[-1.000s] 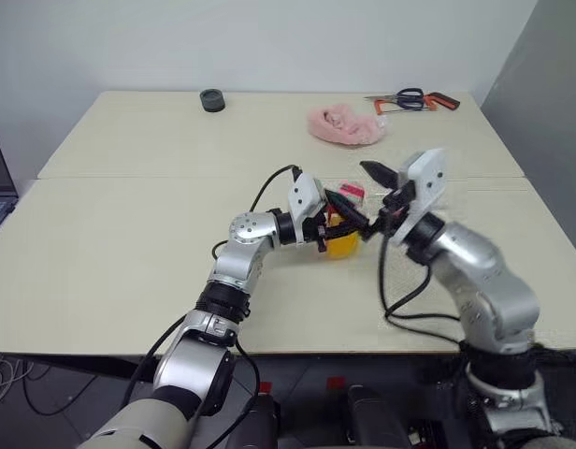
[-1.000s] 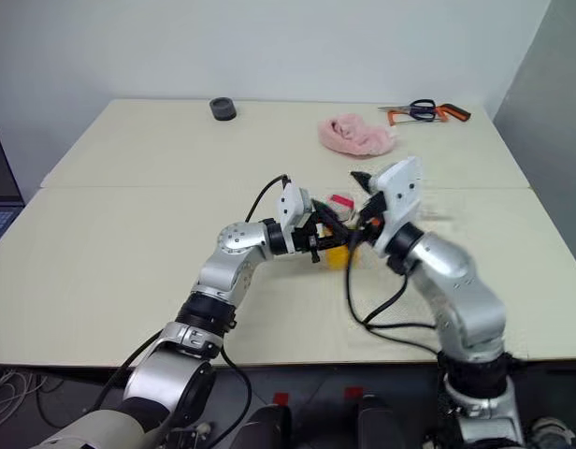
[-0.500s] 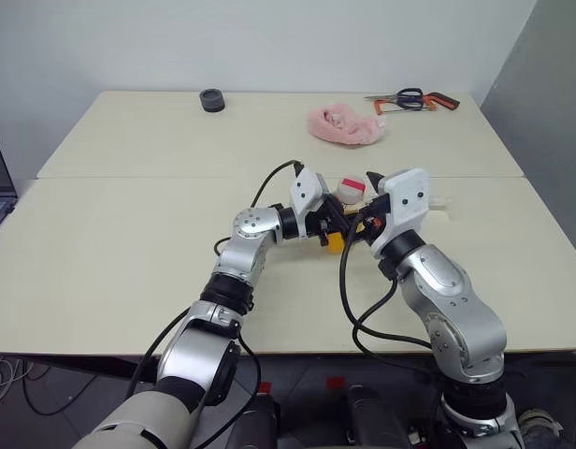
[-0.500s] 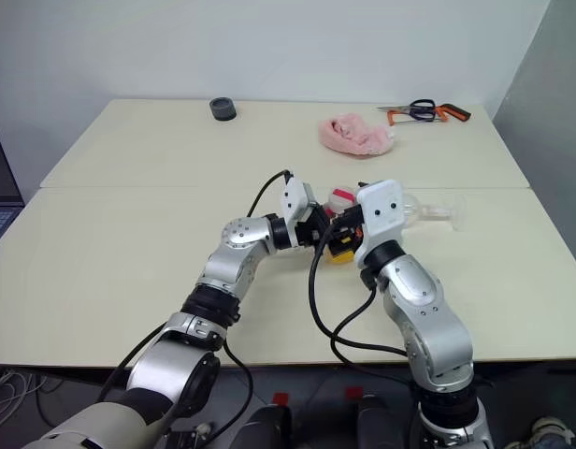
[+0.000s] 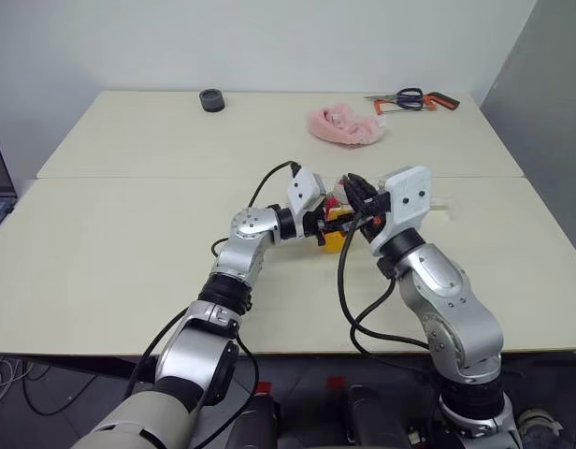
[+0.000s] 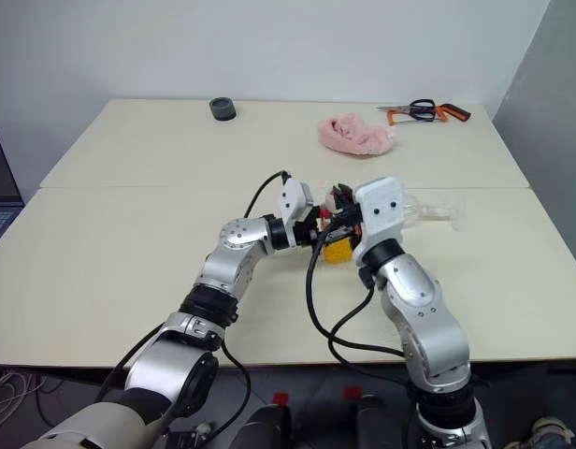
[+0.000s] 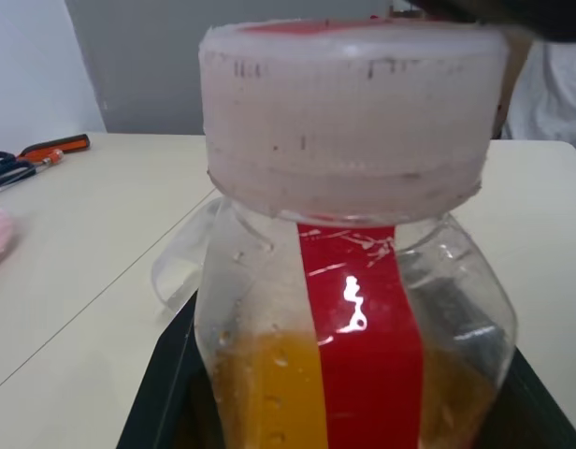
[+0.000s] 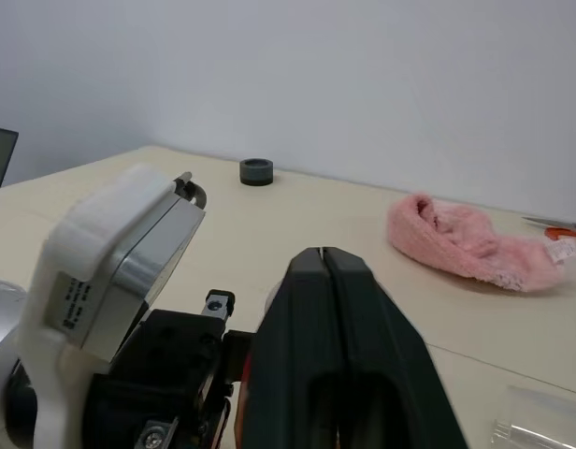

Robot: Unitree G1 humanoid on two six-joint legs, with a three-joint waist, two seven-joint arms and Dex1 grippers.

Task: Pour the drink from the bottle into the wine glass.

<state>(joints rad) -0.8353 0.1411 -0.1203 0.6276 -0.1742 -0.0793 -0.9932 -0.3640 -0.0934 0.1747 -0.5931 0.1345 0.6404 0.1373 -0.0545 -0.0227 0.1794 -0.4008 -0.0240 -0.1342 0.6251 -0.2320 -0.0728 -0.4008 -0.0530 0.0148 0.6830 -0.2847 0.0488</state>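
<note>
L end effector (image 5: 333,223): black fingers closed on the small clear plastic bottle (image 7: 349,309) with vertical red label stripe; bottle held upright above the pale beige surface (image 5: 129,243), near its centre. L wrist view: fingers sit at both sides of the lower body of the bottle. Red-and-white cap (image 7: 352,112) is on. Orange translucent drink (image 7: 269,393) fills the lower part of the bottle; upper part clear.

R end effector (image 8: 324,271): fingers pressed fully together, no gap, pointing fwd and toward the L arm. Head views: its fingertips lie at the bottle cap, at the top of the bottle. Actual contact w/ cap cannot be confirmed; nothing seen between the fingers in the R wrist view.

Clear stemmed wine glass (image 6: 428,211): lying on its side on the surface, just behind the R end effector housing, foot toward the R edge. Apart from the bottle.

Other items, far side of surface:
- pink crumpled cloth (image 5: 344,125), behind the bottle, well apart.
- dark grey round roll (image 5: 211,99), far L.
- black-handled scissors (image 5: 406,96) and orange-handled tool (image 5: 436,101), far R corner, touching or overlapping.
</note>
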